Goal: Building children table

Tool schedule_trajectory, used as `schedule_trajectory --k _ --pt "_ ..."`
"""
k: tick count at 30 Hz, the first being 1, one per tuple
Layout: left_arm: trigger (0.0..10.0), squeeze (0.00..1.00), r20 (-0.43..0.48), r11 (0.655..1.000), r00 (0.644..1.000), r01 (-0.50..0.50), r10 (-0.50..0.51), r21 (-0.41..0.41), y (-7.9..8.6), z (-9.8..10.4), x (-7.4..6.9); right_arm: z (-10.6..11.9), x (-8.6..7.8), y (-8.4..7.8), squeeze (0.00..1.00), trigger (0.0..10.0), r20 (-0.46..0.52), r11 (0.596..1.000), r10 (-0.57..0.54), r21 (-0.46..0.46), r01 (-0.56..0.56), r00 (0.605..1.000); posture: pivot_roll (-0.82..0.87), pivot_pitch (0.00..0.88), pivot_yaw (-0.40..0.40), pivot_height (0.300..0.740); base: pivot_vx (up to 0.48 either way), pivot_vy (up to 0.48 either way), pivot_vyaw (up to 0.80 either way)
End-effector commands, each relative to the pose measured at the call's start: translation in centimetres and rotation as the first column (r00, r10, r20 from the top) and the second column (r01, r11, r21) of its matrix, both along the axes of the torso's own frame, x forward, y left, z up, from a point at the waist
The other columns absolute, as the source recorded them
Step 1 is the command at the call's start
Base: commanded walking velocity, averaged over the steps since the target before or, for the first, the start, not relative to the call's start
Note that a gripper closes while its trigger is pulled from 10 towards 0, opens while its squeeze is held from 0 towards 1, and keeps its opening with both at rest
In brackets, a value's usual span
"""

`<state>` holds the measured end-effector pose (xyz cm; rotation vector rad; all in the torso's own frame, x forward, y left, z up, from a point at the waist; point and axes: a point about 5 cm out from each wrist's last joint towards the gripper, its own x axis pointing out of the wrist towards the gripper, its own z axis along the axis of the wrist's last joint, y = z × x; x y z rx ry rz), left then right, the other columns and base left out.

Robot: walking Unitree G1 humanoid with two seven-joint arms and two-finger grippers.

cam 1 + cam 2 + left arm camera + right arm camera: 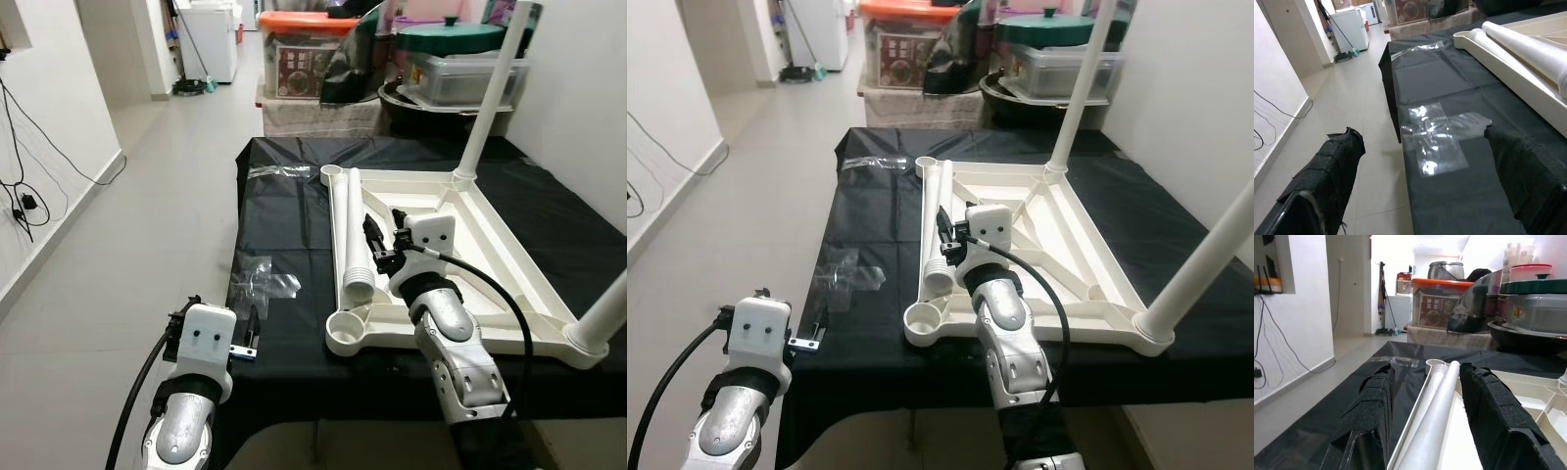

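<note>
Loose table leg (353, 233) lies below and left of the right hand's (373, 247) parted fingers.

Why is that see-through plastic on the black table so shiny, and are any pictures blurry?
In the left wrist view the clear tape glares white with light reflected off its own glossy surface; the left gripper's fingers are soft, too near. In the right wrist view the white leg tube blurs up close. The eye views are sharp.
</note>
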<state>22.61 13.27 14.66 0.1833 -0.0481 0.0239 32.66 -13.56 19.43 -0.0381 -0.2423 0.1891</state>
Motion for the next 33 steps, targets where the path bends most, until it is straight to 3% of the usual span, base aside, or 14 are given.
schedule_trajectory --k 1,10,16,21,22,23,24,28,29,33 --pt "10.0 0.0 -0.004 1.0 1.0 0.007 -0.007 0.006 -0.1 -0.1 -0.1 -0.6 0.3 0.2 0.0 10.0 -0.046 1.0 0.019 -0.016 -0.02 0.999 0.07 0.057 -0.057 0.74 0.0 0.0 0.0" --pt "10.0 0.0 -0.031 1.0 0.999 0.022 -0.023 -0.007 -0.5 -0.5 -0.9 -1.6 0.6 0.7 0.0 10.0 -0.148 0.999 0.025 -0.021 -0.028 0.989 0.07 0.087 -0.058 0.74 0.0 0.0 0.0" --pt "10.0 0.0 -0.068 0.998 0.996 0.051 -0.053 -0.032 -0.9 -1.0 -2.2 -1.3 0.0 0.1 0.0 10.0 -0.095 0.991 0.057 -0.119 -0.068 0.994 0.07 0.126 -0.05 0.74 0.0 0.0 0.0" --pt "10.0 0.0 -0.079 0.997 0.995 0.062 -0.065 -0.041 -1.1 -1.1 -2.4 -1.5 -0.2 -0.5 0.0 10.0 -0.102 0.99 0.071 -0.112 -0.082 0.992 0.07 0.128 -0.05 0.74 0.0 0.0 0.0" --pt "10.0 0.0 -0.082 0.997 0.994 0.066 -0.069 -0.043 -1.1 -1.1 -2.4 -1.5 -0.2 -0.8 0.1 10.0 -0.106 0.993 0.073 -0.086 -0.082 0.992 0.07 0.128 -0.05 0.74 0.0 0.0 0.0" --pt "10.0 0.0 -0.082 0.997 0.994 0.066 -0.069 -0.043 -1.1 -1.1 -2.4 -1.5 -0.2 -0.8 0.1 10.0 -0.106 0.993 0.073 -0.086 -0.082 0.992 0.07 0.128 -0.05 0.74 0.0 0.0 0.0" --pt "10.0 0.0 -0.085 0.997 0.994 0.068 -0.072 -0.044 -1.1 -1.2 -2.4 -1.2 -0.2 -1.4 1.0 10.0 -0.098 0.995 0.076 -0.05 -0.082 0.992 0.07 0.123 -0.046 0.74 0.0 0.0 0.0" --pt "10.0 0.0 -0.087 0.997 0.993 0.071 -0.074 -0.044 -1.2 -1.3 -2.4 -1.0 -0.3 -1.6 1.0 10.0 -0.098 0.995 0.093 -0.029 -0.096 0.991 0.07 0.118 -0.047 0.74 0.0 0.0 0.0" --pt "10.0 0.0 -0.088 0.997 0.993 0.071 -0.075 -0.044 -1.2 -1.3 -2.3 -1.0 -0.6 -1.4 0.0 10.0 -0.096 0.992 0.118 -0.04 -0.123 0.988 0.07 0.113 -0.045 0.74 0.0 0.0 0.0" --pt "10.0 0.0 -0.09 0.996 0.993 0.073 -0.077 -0.044 -1.1 -1.4 -2.3 -1.8 -1.5 -0.8 0.0 10.0 -0.124 0.969 0.212 -0.101 -0.225 0.969 0.06 0.107 -0.043 0.74 0.0 0.0 0.0"
